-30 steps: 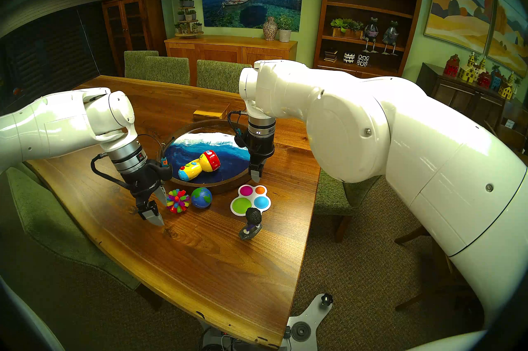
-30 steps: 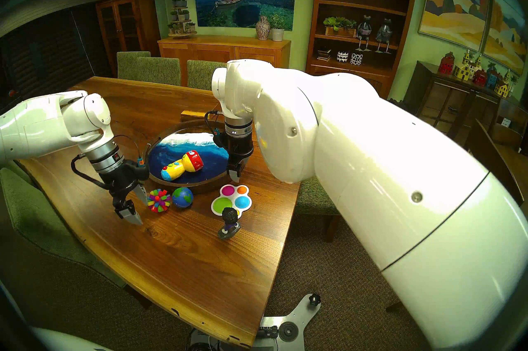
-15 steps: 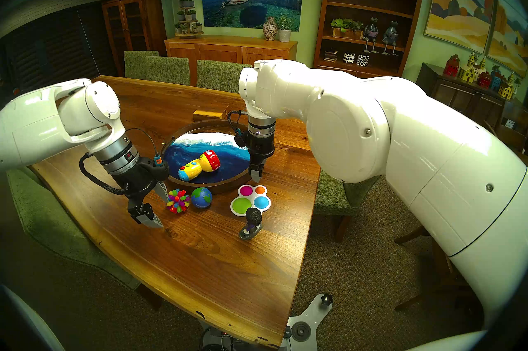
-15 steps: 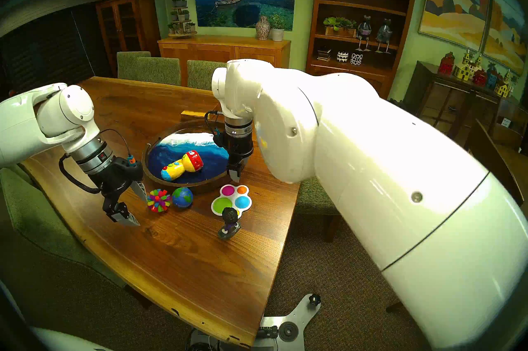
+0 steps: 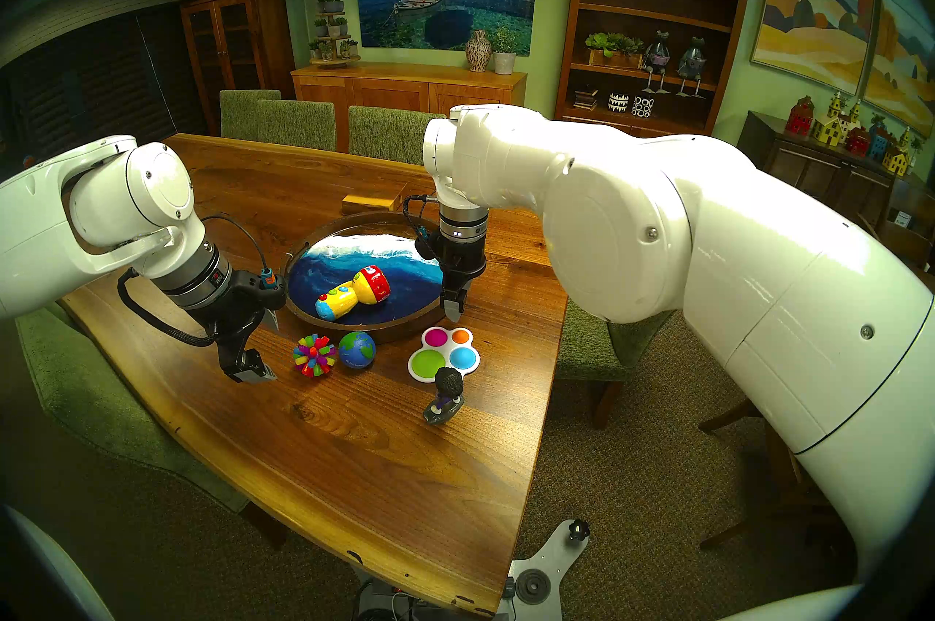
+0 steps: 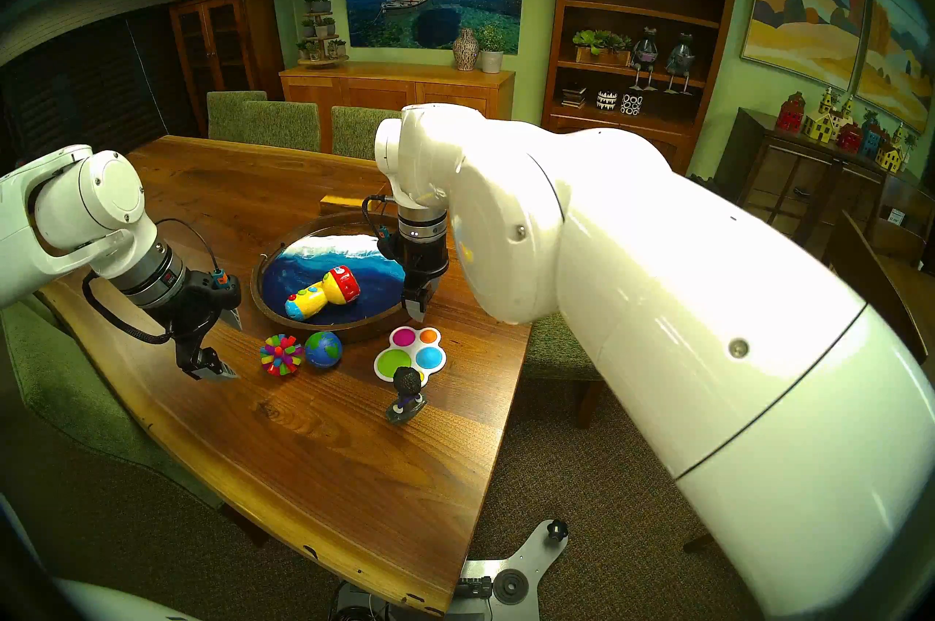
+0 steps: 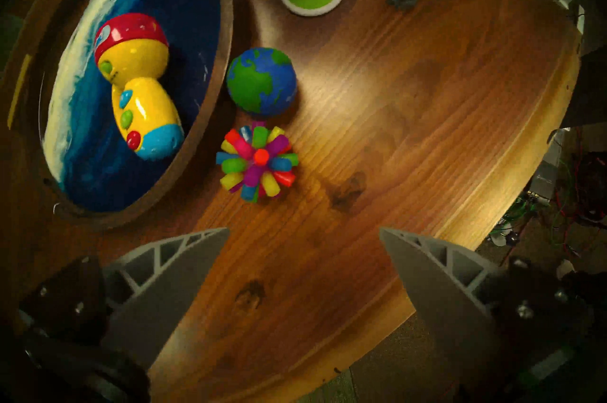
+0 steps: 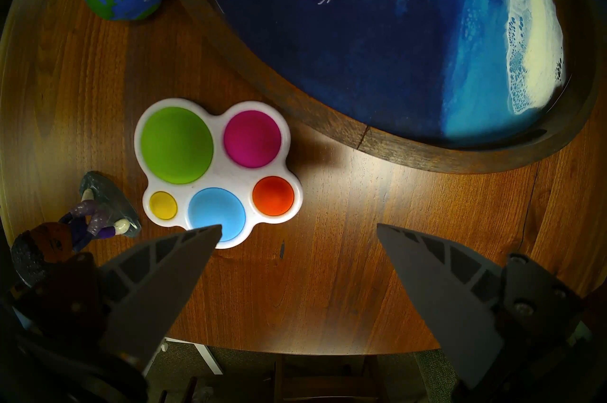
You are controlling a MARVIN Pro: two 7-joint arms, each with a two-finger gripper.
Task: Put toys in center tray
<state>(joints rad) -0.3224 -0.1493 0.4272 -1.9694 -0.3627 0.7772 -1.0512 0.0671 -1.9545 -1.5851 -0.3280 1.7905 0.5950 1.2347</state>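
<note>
The round wave-patterned tray [image 5: 324,266] holds the yellow flashlight with a red head [image 5: 354,292]. In front of the tray, on the table, sit the spiky rainbow ball [image 5: 314,355], the globe ball [image 5: 357,349], the white bubble popper [image 5: 444,354] and the dark-haired figurine [image 5: 444,395]. My left gripper [image 5: 273,352] hangs open and empty to the left of the spiky ball [image 7: 258,162], a short gap away. Open and empty too, my right gripper [image 5: 454,309] hovers by the tray's right rim above the popper [image 8: 213,169].
A small wooden block [image 5: 374,201] lies behind the tray. Green chairs [image 5: 298,122] line the far side and both flanks of the wooden table. The table's near edge [image 5: 384,549] runs diagonally below the toys.
My left arm has risen a little higher above the table, and its gripper has tilted flatter. The right arm and the toys have stayed still.
</note>
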